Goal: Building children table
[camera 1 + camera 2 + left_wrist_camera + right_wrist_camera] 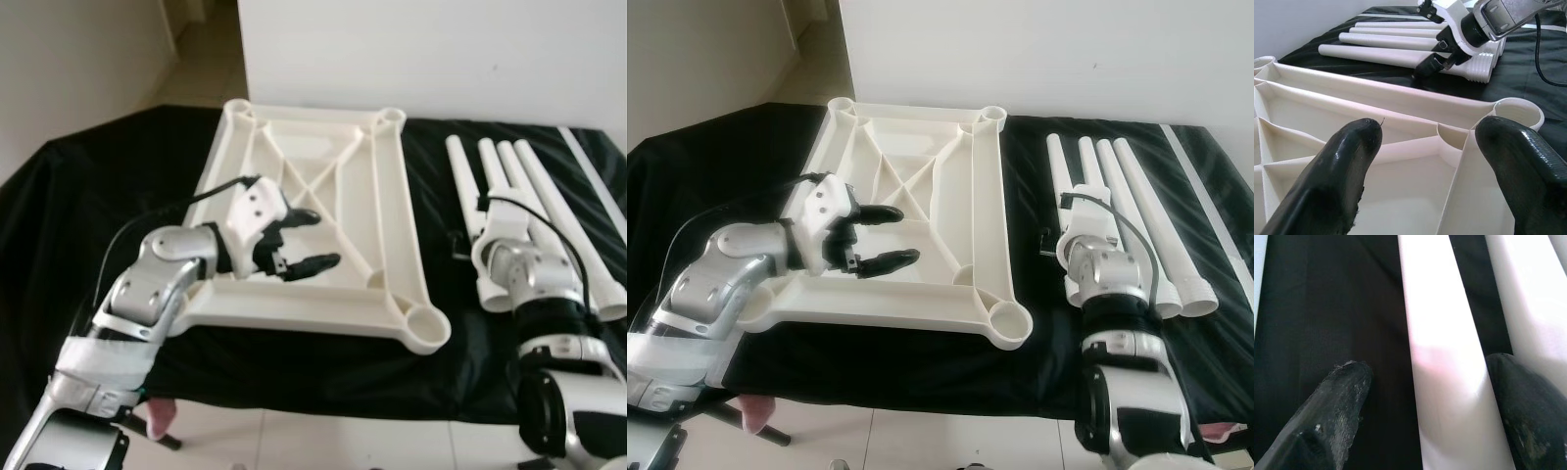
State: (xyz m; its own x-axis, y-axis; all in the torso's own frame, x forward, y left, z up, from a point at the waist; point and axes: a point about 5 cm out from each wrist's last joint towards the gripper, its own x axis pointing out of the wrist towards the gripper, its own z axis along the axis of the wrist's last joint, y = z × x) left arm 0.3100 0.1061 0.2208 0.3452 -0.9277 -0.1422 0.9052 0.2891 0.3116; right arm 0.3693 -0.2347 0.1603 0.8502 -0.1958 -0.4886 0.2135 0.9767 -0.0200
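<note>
The white plastic tabletop (390, 186) lies upside down on a black cloth, ribs up, with a round leg socket (425, 324) at its near right corner. Several white table legs (519, 181) lie side by side to its right. My left gripper (323, 238) hovers open over the ribbed underside near the front left, pointing right. My right gripper (1430, 377) is open and low over the leftmost leg (1444, 382), one finger on each side of it. The left wrist view also catches the right gripper (1437, 61) at the legs' threaded ends (1481, 73).
The black-covered table (88, 196) ends at a front edge close to me, with tiled floor (323, 441) below. A white wall (441, 59) stands behind. A long thin white strip (593, 181) lies at the far right.
</note>
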